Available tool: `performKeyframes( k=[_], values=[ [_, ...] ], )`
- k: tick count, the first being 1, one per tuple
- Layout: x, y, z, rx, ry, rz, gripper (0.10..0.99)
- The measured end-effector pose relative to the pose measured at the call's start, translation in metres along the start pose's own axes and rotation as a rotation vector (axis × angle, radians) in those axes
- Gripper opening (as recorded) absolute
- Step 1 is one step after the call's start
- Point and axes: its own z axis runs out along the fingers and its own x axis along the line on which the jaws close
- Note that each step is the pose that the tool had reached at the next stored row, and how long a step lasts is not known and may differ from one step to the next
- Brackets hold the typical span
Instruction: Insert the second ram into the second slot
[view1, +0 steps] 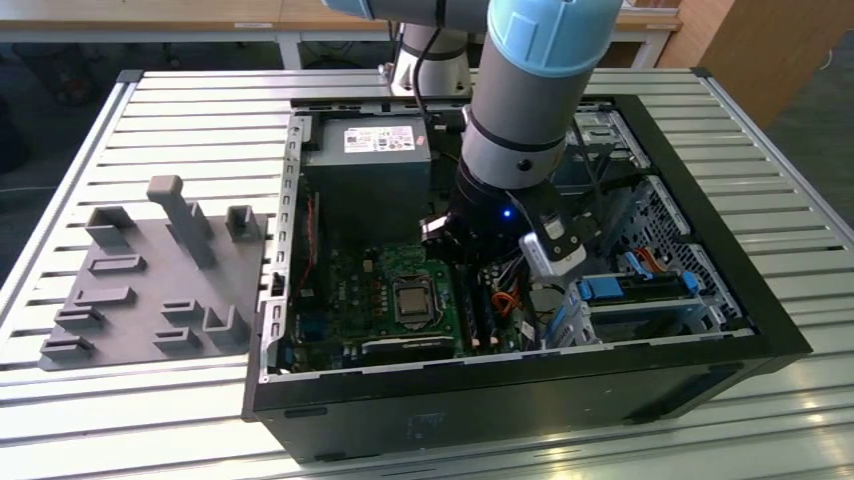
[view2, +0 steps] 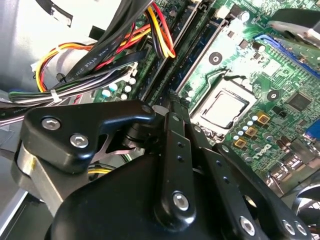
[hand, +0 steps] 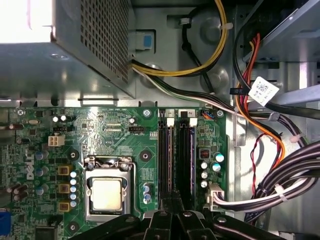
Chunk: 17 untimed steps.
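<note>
Reaching down into the open computer case (view1: 727, 215) on the slatted table (view1: 187, 130): the robot arm (view1: 534, 90), wrist low over the motherboard (hand: 115, 135). Seen in both wrist views, the gripper (hand: 172, 199) (view2: 172, 100) with jaws drawn together to one thin tip, nothing visible between them. Poised just above the middle of the two memory slots (hand: 176, 150), about over the gap between the two. Beside the slots, the processor socket (hand: 107, 192) with bare metal lid. As for the second ram, not possible to make out: both slots look dark from the edge, so cannot tell if a stick sits inside. Near the gripper, a bundle of coloured cables (view2: 100, 55). At the far side of the case, the power supply (view1: 367, 170). On the exterior view's left, apart from the case, a grey fixture plate (view1: 147, 290).
</note>
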Motion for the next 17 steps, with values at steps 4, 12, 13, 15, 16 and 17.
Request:
performKeyframes(
  k=[4,12,13,15,16,17],
  values=[
    [0.0001,0.0001,-0.0026,0.000,0.0000,0.000,0.106],
    [0.0003,0.0002,-0.0066,0.000,-0.0001,0.000,0.106],
    [0.0003,0.0001,-0.0070,0.000,-0.0001,0.000,0.106],
    [0.0003,0.0001,-0.0075,0.000,0.0000,0.000,0.106],
    [0.0004,0.0001,-0.0079,0.000,0.0000,0.000,0.106],
    [0.0004,0.0001,-0.0084,0.000,0.0000,0.000,0.106]
  ],
)
